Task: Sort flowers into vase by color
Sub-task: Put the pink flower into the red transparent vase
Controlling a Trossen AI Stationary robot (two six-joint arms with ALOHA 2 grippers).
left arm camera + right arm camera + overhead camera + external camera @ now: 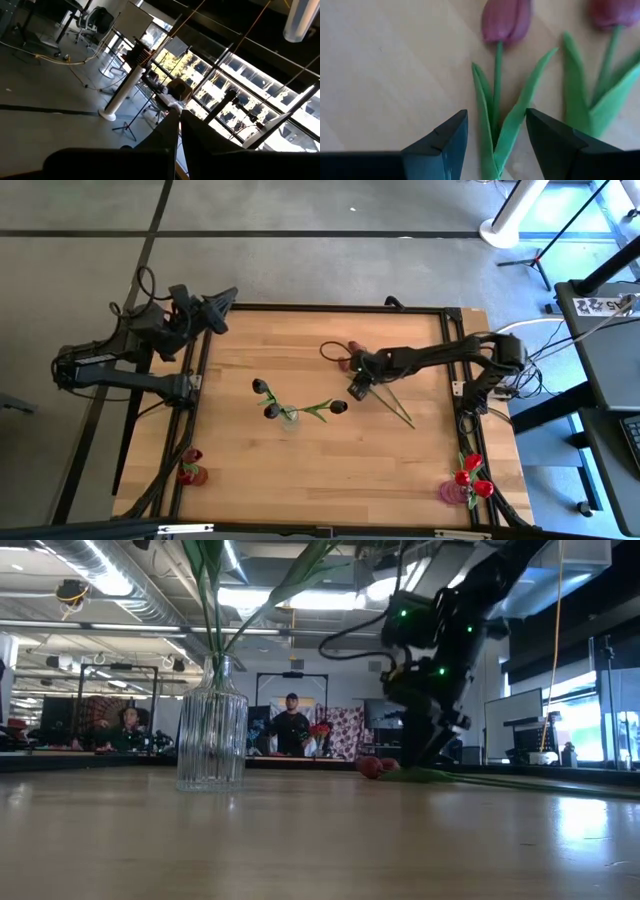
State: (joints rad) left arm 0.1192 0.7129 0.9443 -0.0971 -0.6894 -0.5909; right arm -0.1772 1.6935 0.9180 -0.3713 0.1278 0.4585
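Over the worktop point(250, 450) middle, right gripper point(496, 135) sits open, holding nothing, straddling a mauve tulip point(502, 22) lying flat, so I'd drop straight down and pinch the stem point(497, 85), not the leaves.

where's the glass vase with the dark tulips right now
In the high view the glass vase stands near the table's middle, slightly left of centre, holding dark tulips. The right tool hangs open just to its right, over the mauve-pink tulips lying flat.
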